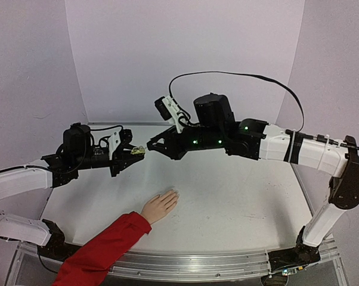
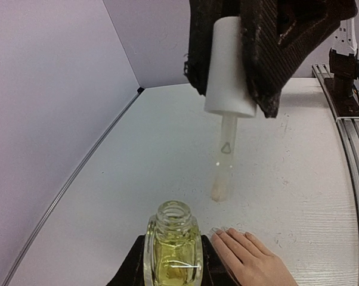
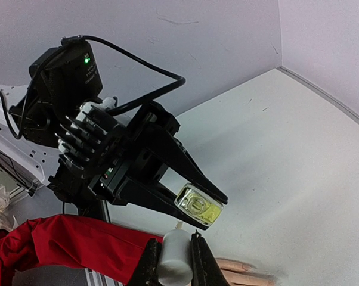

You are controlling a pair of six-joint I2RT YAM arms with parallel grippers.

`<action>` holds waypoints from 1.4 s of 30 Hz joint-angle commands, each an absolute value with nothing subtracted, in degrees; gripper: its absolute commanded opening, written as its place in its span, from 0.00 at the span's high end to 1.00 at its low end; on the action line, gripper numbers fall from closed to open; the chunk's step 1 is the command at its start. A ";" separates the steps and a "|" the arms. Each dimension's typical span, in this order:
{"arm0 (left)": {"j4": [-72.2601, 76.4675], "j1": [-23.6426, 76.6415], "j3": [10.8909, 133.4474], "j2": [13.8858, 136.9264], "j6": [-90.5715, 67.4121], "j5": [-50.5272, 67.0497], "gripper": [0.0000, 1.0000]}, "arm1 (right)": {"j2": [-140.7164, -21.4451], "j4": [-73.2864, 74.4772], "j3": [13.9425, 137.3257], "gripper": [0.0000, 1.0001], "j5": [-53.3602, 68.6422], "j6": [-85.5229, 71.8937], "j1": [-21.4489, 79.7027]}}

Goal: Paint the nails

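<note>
The left gripper pinches a small glass bottle of yellow-green liquid, its neck open. Facing it from 3 o'clock in the top view, the right gripper is clamped on a white cap. A thin stem hangs below the cap and ends in a pale brush tip in the air, apart from the bottle mouth. The two tools meet above the rear half of the table.

The nails are tiny and hard to make out. They end a peach-coloured hand lying flat at 6 o'clock from the grippers, fingers together and pointing to 1 o'clock. In the left wrist view the fingertips lie just beside the bottle, at its 3 o'clock. A red sleeve runs from the wrist towards 7 o'clock, over the metal rail at the near edge.

The only mark to be read is a small triangle outline on the stem.

A black cable arches over the right arm. Lilac walls close the table at 12, 9 and 3 o'clock. White tabletop stretches from the hand towards 3 o'clock, as far as the right arm's base.
</note>
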State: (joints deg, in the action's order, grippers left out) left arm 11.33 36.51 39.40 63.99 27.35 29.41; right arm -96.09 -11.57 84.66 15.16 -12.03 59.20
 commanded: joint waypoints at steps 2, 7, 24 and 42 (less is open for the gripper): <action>11.87 36.96 41.57 63.92 28.39 29.69 1.00 | -97.01 -13.58 88.64 1.00 14.41 -11.78 59.57; 11.71 37.16 41.65 64.09 28.48 29.79 1.00 | -97.60 -13.54 89.02 1.00 13.54 -11.61 59.64; 11.52 37.36 41.83 64.37 28.30 29.90 1.00 | -99.01 -12.57 89.72 1.00 12.34 -11.25 59.62; 11.51 37.36 41.84 64.28 28.21 30.05 1.00 | -100.90 -12.31 90.10 1.00 13.48 -11.57 60.04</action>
State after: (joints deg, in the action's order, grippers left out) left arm 9.91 37.10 39.40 64.27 27.64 29.41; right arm -99.68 -10.90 87.18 12.67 -11.81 59.57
